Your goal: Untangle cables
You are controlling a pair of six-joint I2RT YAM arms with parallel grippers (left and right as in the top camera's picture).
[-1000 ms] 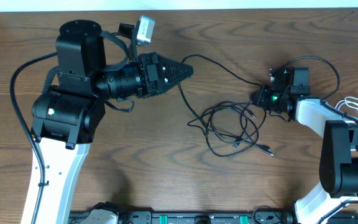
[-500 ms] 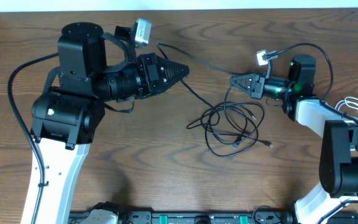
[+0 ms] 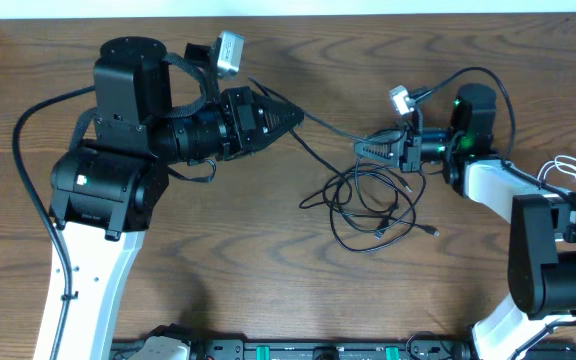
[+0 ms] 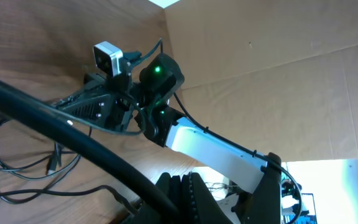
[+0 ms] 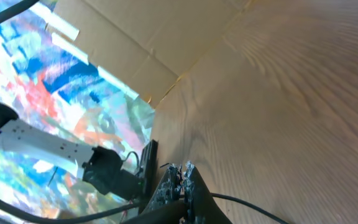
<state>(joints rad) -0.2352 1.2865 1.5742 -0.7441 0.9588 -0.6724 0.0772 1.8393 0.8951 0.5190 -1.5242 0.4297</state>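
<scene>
1. The black cables (image 3: 373, 205) lie as a loose tangle of overlapping loops on the wooden table (image 3: 268, 290), about mid-table. Every place below is given from this tangle. A small plug end (image 3: 430, 232) pokes out at its lower right edge.
2. One stretched cable (image 3: 328, 128) runs in a nearly straight line from just above the tangle's top edge, up and to the left of it. It spans the gap between the two grippers. Past the left gripper it bends back in a short loop and runs down to the tangle.
3. The right gripper (image 3: 361, 150) sits just above the tangle's upper edge, pointing left. Its fingers (image 5: 180, 182) are pressed together on the stretched cable. In the right wrist view the thin cord comes out to the side of the closed tips. Below this gripper, dark strands drop into the tangle.
4. The left gripper (image 3: 293, 113) is up and to the left of the tangle, clear of its loops, pointing right toward the right gripper. Its fingers (image 4: 182, 186) pinch the same stretched cable. In the left wrist view the cable crosses as a thick dark band running down to them.
5. The white cable (image 3: 573, 172) lies in small loops far to the right of the tangle, beside the right arm's elbow and well apart from the black cables.
</scene>
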